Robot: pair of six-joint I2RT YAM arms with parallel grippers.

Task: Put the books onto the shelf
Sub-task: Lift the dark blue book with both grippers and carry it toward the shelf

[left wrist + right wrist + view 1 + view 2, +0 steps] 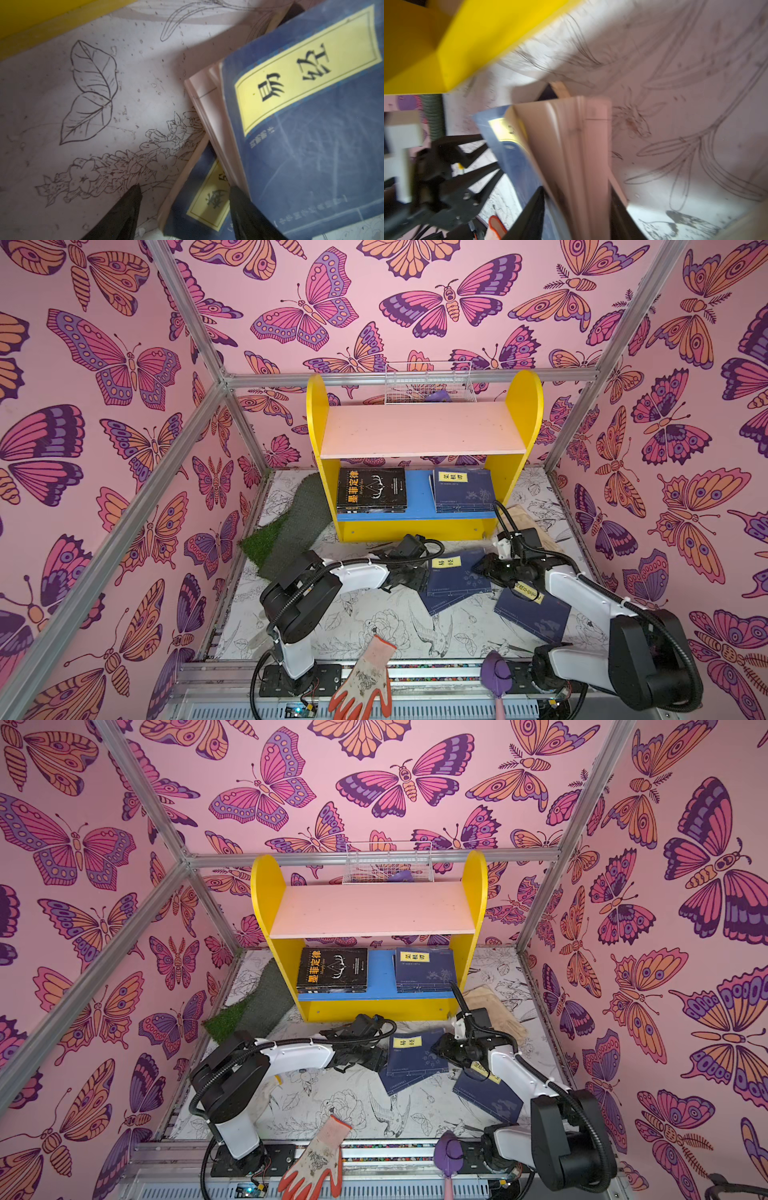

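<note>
The shelf [424, 429] [370, 909] stands at the back, its pink upper board bare. On its blue lower board lie a black book stack [371, 489] and a navy stack [463, 489]. In front of it, navy books [455, 572] [415, 1052] with a yellow label rest on a lower navy book [199, 207]. My right gripper [577, 193] [486, 568] is shut on the upper navy books' right edge, pages between its fingers. My left gripper [185, 189] [415, 576] stands open at their left edge. One more navy book [536, 610] lies partly under my right forearm.
A white wire basket [428, 383] sits behind the shelf top. A green grass mat [286, 531] lies left of the shelf and a beige board [528, 522] to its right. An orange-white glove [365, 680] and a purple trowel [496, 676] lie at the front edge.
</note>
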